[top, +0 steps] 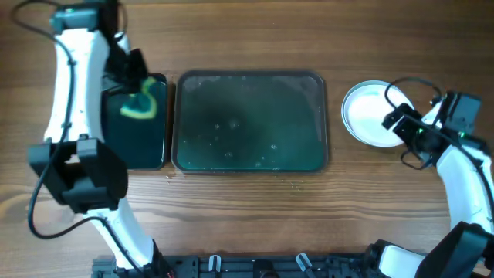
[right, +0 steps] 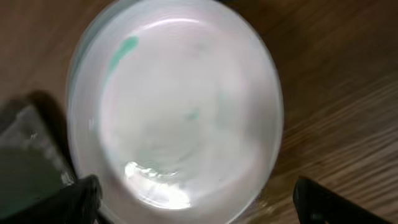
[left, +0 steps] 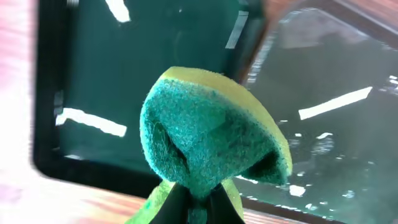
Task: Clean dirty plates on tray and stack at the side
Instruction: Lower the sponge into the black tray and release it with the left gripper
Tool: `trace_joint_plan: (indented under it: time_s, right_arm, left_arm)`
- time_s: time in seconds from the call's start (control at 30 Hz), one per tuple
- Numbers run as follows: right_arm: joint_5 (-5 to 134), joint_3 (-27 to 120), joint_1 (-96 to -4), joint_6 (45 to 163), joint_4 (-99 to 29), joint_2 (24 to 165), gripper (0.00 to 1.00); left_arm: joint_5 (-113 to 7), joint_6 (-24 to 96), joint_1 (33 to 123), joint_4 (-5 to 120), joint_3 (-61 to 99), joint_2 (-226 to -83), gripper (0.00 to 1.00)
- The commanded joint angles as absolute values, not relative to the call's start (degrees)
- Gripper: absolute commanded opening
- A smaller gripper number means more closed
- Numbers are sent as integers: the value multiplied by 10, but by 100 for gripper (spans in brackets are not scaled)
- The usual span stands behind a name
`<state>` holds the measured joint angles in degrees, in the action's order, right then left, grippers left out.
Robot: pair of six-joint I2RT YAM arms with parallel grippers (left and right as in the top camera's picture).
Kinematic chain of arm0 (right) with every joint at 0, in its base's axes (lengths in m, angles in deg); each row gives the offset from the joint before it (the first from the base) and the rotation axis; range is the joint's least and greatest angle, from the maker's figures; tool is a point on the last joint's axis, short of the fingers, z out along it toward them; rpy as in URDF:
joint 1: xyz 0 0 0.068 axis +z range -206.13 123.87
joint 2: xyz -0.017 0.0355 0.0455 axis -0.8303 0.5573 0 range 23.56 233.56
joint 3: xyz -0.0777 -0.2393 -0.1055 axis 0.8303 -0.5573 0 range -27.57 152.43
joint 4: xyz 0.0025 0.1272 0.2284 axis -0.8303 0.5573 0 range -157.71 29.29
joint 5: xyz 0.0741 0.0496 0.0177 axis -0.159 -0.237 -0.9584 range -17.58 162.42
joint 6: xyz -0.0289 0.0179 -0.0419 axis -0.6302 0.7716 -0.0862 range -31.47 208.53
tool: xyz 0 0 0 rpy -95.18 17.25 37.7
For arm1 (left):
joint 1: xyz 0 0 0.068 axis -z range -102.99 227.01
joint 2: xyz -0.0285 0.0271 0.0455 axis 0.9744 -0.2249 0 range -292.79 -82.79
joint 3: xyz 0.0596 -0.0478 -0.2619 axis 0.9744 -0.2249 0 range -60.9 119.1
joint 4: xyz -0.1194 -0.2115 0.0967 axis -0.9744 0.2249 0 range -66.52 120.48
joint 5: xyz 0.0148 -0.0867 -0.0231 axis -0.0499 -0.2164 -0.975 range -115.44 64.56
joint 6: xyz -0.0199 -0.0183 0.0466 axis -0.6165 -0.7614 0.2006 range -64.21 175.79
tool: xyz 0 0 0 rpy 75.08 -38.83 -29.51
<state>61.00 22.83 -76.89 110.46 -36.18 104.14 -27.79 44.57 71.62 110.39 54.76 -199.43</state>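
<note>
The dark green tray [top: 248,158] lies in the middle of the table, wet, with no plates on it; it also shows in the left wrist view [left: 336,143]. The plates [top: 364,112] sit stacked on the table to the tray's right; the top one is white with faint teal smears [right: 186,124]. My right gripper [top: 401,122] is open just above the stack's right side, its fingers [right: 193,202] spread wide and holding nothing. My left gripper [top: 139,96] is shut on a green and yellow sponge [left: 211,130] above the black bin [top: 137,123].
The black bin [left: 93,93] stands left of the tray, its rim close to the tray's rim. Bare wooden table [top: 255,208] lies in front of the tray. Cables [top: 421,85] run by the right arm.
</note>
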Motion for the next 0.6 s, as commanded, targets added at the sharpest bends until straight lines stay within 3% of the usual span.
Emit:
trace_joint_plan:
  time_s: [0.0,0.27,0.3,0.37,0.57]
  right_arm:
    - [588,329,-751,1074,-294,1039,100]
    - [561,346,-668,1050,-254,1040,99]
    - [560,346,-666,1048,-254,1040,99]
    - [560,346,-665,1030,-255,1040,100]
    - [553,434,-665,1004,-148,1002,100]
  left_arm:
    - [-264,491,680,1087,495,-1982,4]
    - [-259,526,662,897,282,-1982,5]
    - [-260,526,662,883,272,-1982,25]
    - [-260,521,662,879,273,-1982,100]
    - [-341,493,677,929,362,-1899,100]
